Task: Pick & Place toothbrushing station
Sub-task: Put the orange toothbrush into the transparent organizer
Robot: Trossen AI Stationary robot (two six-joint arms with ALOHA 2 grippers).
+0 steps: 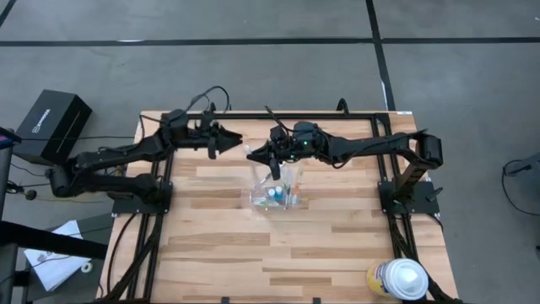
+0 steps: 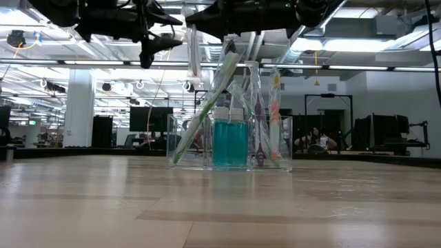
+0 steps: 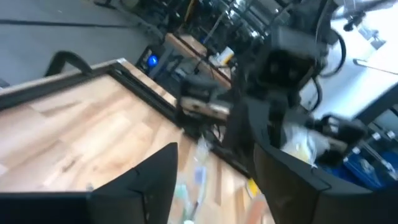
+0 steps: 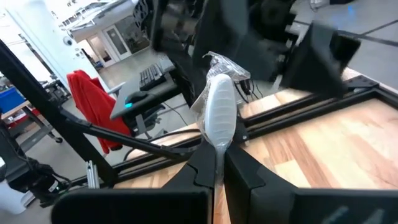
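A clear plastic cup (image 1: 274, 196) stands on the table's middle; in the low view (image 2: 231, 141) it holds two small bottles of teal liquid with white caps and several wrapped toothbrushes (image 2: 207, 110) leaning in it. My right gripper (image 1: 250, 154) is high above the table, just behind the cup, shut on a pale wrapped toothbrush (image 2: 195, 55). My left gripper (image 1: 239, 142) is open and empty at the same height, facing the right gripper from the table's left; its fingers show spread in the left wrist view (image 3: 214, 180). My right gripper pinches the wrapped toothbrush between its two fingertips (image 4: 205, 163), on the wrapper just beside the broad white end (image 4: 220, 121). The fingers lie level, pointing toward the table's left. The toothbrush is lifted clear and hangs about upright, above the cup.
A large white-and-yellow round container (image 1: 396, 279) lies at the table's near right corner. A black box (image 1: 52, 125) sits on the floor left of the table. Bare wood lies left of and in front of the cup. A person (image 2: 320, 141) shows far behind.
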